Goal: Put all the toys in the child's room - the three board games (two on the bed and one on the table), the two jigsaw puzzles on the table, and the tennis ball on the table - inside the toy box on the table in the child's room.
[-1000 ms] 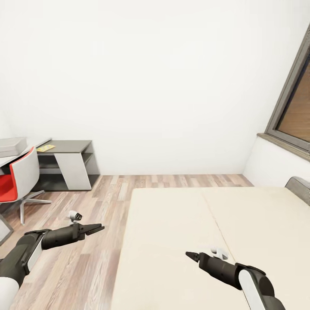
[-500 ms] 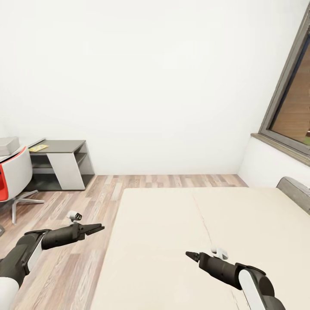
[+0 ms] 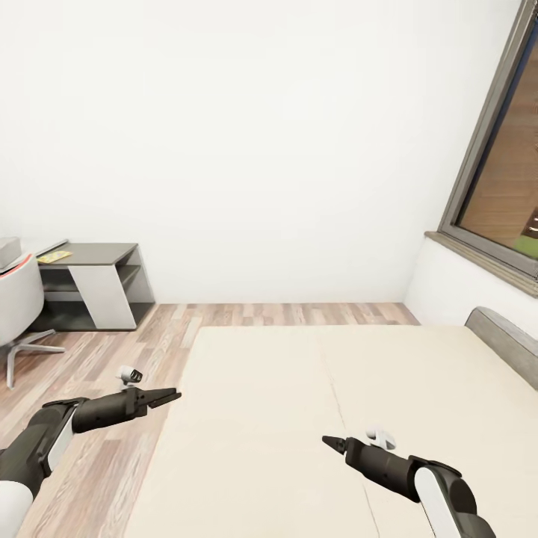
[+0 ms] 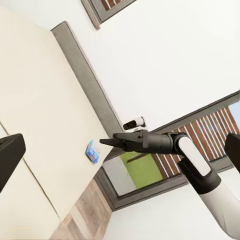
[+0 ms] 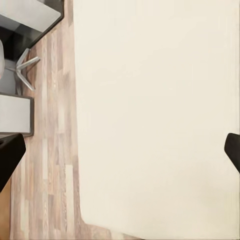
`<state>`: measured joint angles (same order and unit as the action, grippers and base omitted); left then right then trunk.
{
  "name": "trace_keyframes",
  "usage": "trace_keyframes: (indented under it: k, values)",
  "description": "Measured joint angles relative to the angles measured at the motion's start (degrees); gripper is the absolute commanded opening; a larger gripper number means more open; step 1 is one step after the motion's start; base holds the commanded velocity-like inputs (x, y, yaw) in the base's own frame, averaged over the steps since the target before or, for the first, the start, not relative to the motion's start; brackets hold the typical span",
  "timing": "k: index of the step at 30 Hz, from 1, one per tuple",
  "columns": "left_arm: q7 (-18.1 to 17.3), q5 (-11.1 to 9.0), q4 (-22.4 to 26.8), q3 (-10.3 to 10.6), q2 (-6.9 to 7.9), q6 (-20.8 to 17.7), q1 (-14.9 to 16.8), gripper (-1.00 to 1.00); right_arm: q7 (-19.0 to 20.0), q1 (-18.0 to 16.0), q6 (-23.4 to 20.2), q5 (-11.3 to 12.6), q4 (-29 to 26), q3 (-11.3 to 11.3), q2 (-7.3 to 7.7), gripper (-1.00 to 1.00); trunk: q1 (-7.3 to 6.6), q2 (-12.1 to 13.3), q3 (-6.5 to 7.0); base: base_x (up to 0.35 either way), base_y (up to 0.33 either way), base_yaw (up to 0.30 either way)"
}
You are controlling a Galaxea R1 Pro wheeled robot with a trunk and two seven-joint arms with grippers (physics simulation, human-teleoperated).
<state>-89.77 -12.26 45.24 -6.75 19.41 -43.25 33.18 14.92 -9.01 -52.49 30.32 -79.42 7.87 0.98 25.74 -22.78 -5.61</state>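
- The one toy I can make out clearly is a small blue board game [image 4: 93,150] in the left wrist view, lying flat on the bed [image 3: 299,403] close to the grey headboard [image 3: 502,334]
- The cream mattress spreads out under my arms, with a seam running down between its two sections
- Far off by the wall, the low dark-grey end of the counter [image 3: 93,255] carries a flat yellow toy [image 3: 54,257]; it is too small for me to say which kind
- At the edge of the head view, a corner of the light-grey toy box [image 3: 7,252] sits on the higher part of the counter, behind the pale back of a chair [image 3: 16,302]
- My left pincer [image 3: 166,395] hangs over the wood-plank floor [image 3: 97,359] just beside the bed; its wrist camera shows its fingers [image 4: 9,156] spread wide, nothing between them
- My right pincer [image 3: 332,443] hovers above the mattress, likewise wide and empty, with a fingertip [image 5: 233,149] at each side of its view
- A window [image 3: 501,172] with a dark frame stands beyond the headboard
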Motion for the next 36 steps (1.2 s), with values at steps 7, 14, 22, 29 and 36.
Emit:
trace_keyframes:
  k: [7,14,22,29,36]
  values:
    - [0.0,0.0,-0.01,0.01,0.0,0.0,0.0,1.0,0.01,-0.06,-0.07,0.0,-0.02,0.01,-0.01,1.0,0.0,0.0,-0.21,0.0,-0.299,0.0]
    - [0.0,0.0,-0.01,-0.01,0.0,0.0,0.0,1.0,0.01,-0.07,-0.04,0.0,-0.09,-0.04,-0.03,1.0,0.0,0.0,-0.7,0.0,-0.299,0.0]
    - [0.0,0.0,0.0,-0.02,0.0,0.0,0.0,1.0,0.03,-0.07,-0.03,0.0,-0.11,-0.05,-0.05,1.0,0.0,0.0,-0.81,0.0,-0.299,0.0]
    - [0.0,0.0,0.0,-0.01,0.0,0.0,0.0,1.0,0.02,-0.07,-0.03,0.0,-0.09,-0.06,-0.07,1.0,0.0,0.0,-0.82,0.0,-0.299,0.0]
    - [0.0,0.0,0.0,-0.01,0.0,0.0,0.0,1.0,0.01,-0.07,-0.01,0.0,-0.03,-0.06,-0.09,1.0,0.0,0.0,-0.82,0.0,-0.299,0.0]
